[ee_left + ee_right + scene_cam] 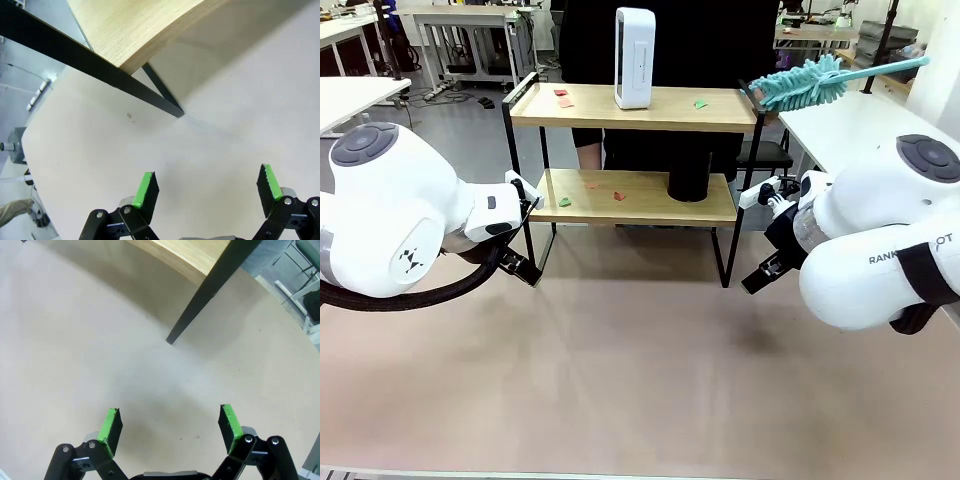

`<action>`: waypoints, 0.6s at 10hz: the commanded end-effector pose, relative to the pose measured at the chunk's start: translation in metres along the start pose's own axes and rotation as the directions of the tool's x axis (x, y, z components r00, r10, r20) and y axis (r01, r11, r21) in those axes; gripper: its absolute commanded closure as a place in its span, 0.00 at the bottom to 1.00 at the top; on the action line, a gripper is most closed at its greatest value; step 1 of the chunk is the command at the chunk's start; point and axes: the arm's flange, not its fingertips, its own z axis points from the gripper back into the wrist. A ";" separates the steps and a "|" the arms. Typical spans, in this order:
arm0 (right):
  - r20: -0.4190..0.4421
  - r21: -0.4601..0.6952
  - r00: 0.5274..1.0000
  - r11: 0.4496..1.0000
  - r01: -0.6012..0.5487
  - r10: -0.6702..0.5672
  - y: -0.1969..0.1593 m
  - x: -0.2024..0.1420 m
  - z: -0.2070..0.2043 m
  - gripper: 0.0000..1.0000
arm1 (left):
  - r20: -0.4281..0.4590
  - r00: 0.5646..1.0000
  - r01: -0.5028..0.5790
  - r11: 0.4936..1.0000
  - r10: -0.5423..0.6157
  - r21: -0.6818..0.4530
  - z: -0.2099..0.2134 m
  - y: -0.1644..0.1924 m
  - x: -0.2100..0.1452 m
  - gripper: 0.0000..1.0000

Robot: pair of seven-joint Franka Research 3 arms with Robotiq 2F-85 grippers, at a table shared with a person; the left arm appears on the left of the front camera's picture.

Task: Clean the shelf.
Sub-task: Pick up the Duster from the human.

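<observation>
- Big beige tabletop takes up the whole near half, smooth and matte. Behind it is a workshop with white tables, and a person in black stands at the far side.
- Both white arms sit low at the left and right edges, chunky glossy shells. The left gripper is near the shelf's near-left leg and the right gripper is near the near-right leg. Both have their jaws spread wide, nothing between the green pads but bare table.
- My guess is cleaning hasn't started on the robot's side. The next move probably calls for lifting the standing items clear or taking up the duster, which means reaching in level without clipping the frame.
- the shelf stands far-middle on the table: two pale wood-grain boards in a thin black metal frame with four straight legs.
- Teal duster, fluffy head on a long matching handle, is at the right end of the top board. Can't tell who holds it.
- White tower gadget, rounded and plastic-looking, stands upright mid top board.
- Black cylinder sits on the lower board, right of middle.
- Tiny paper scraps: red and green up top, green and red below.
</observation>
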 end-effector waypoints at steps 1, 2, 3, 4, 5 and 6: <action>0.001 0.000 1.000 1.000 0.001 -0.001 0.000 0.000 0.000 0.00 | 0.000 1.000 0.000 1.000 0.000 0.000 0.000 0.000 0.000 0.00; 0.000 0.000 1.000 1.000 0.000 0.000 0.000 0.000 0.000 0.00 | 0.000 1.000 0.000 1.000 0.000 0.000 0.000 0.000 0.000 0.00; -0.114 0.087 0.994 0.996 0.011 -0.001 -0.007 0.000 0.007 0.00 | -0.033 0.992 0.112 0.980 -0.119 -0.164 0.013 0.002 -0.004 0.00; -0.256 0.195 0.966 0.977 0.086 -0.033 -0.017 -0.005 0.022 0.00 | -0.117 0.976 0.143 0.945 -0.185 -0.294 0.032 0.009 -0.009 0.00; -0.304 0.220 0.946 0.958 0.183 -0.111 -0.026 -0.012 0.043 0.00 | -0.185 0.968 0.080 0.908 -0.169 -0.411 0.046 0.023 -0.018 0.00; -0.310 0.269 0.929 0.918 0.290 -0.203 -0.037 -0.022 0.069 0.00 | -0.244 0.946 0.066 0.867 -0.211 -0.493 0.065 0.036 -0.025 0.00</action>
